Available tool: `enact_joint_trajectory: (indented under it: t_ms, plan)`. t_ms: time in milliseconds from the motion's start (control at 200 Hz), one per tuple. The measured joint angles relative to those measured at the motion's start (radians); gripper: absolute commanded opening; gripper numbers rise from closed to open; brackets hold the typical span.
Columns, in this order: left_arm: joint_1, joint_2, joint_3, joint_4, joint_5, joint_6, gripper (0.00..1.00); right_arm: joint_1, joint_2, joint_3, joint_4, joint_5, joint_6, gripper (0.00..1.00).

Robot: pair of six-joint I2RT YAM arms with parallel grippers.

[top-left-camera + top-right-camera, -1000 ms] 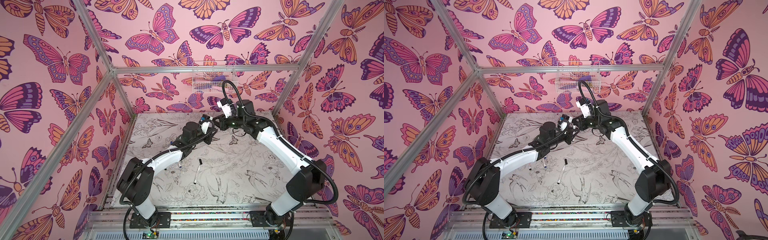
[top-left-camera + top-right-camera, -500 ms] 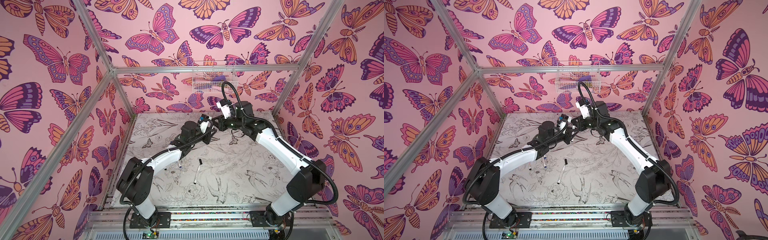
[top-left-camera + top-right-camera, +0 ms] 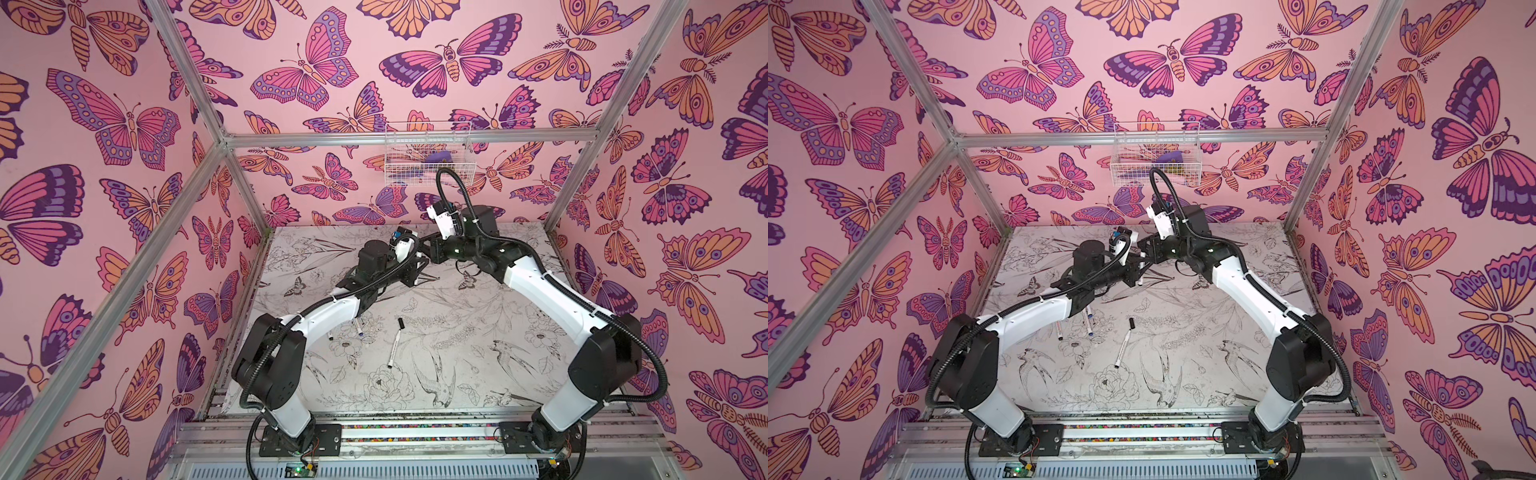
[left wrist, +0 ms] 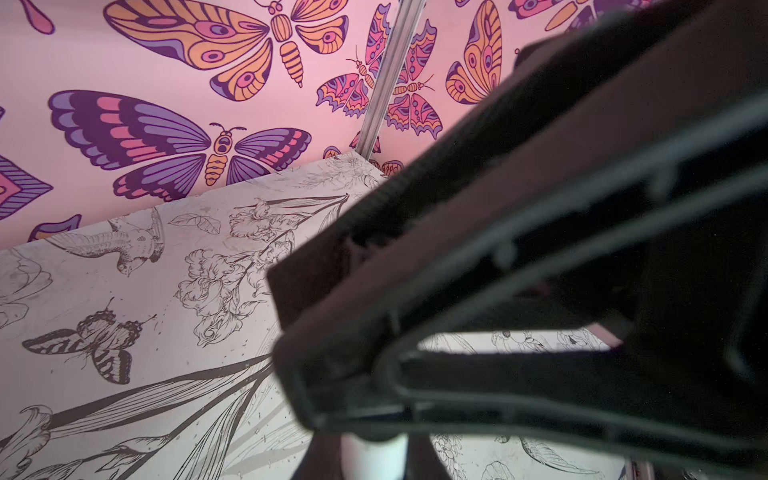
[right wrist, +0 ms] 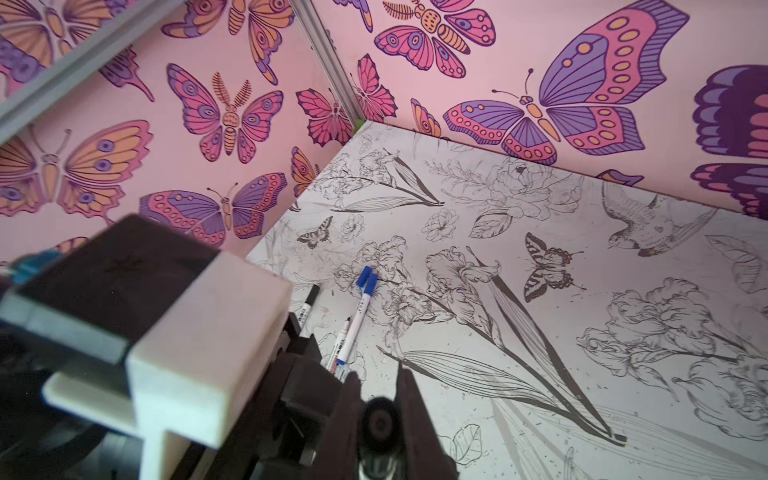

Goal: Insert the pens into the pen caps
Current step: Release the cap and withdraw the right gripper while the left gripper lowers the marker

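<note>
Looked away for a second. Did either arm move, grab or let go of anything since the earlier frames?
Barely. The left gripper, shut on a pen, and the right gripper, shut on a black cap, drifted slightly leftward together above the back of the table. Nothing was picked up or released. The loose pen mid-table stayed put.

You are looking at the left arm point(image 3: 328, 311) and the right arm point(image 3: 540, 286), both wearing glossy white shells with bulky matte black joint housings point(image 3: 270, 365). Black ribbed cables point(image 3: 439, 185) are running along them, white ties are cinching them, and the left gripper point(image 4: 291, 324) and right gripper point(image 5: 377, 386) are showing dark fingers point(image 5: 409, 399).
</note>
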Motion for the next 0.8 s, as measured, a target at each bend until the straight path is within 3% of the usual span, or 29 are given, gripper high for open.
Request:
enact_joint_trajectory:
  t_ms: [220, 340, 411, 546, 686, 801]
  plan:
    - [-0.021, -0.043, -0.041, 0.063, 0.027, -0.002, 0.0, -0.077, -0.046, -0.065, 0.048, -0.213, 0.105, 0.02]
    - [-0.021, -0.095, -0.105, 0.093, 0.023, -0.015, 0.0, -0.076, -0.05, -0.076, 0.053, -0.274, 0.141, 0.34]
    - [0.002, -0.137, -0.152, 0.169, -0.065, -0.054, 0.0, -0.079, -0.069, -0.117, 0.002, -0.315, 0.168, 0.51]
    - [0.059, -0.253, -0.244, 0.367, -0.217, -0.138, 0.0, -0.093, -0.079, -0.227, -0.029, -0.359, 0.281, 0.71]
    - [0.033, -0.327, -0.416, 0.478, -0.33, -0.222, 0.0, -0.111, -0.106, -0.248, 0.019, -0.368, 0.36, 0.74]
    - [0.034, -0.365, -0.568, 0.409, -0.439, -0.272, 0.0, -0.119, -0.155, -0.233, 0.023, -0.349, 0.355, 0.73]
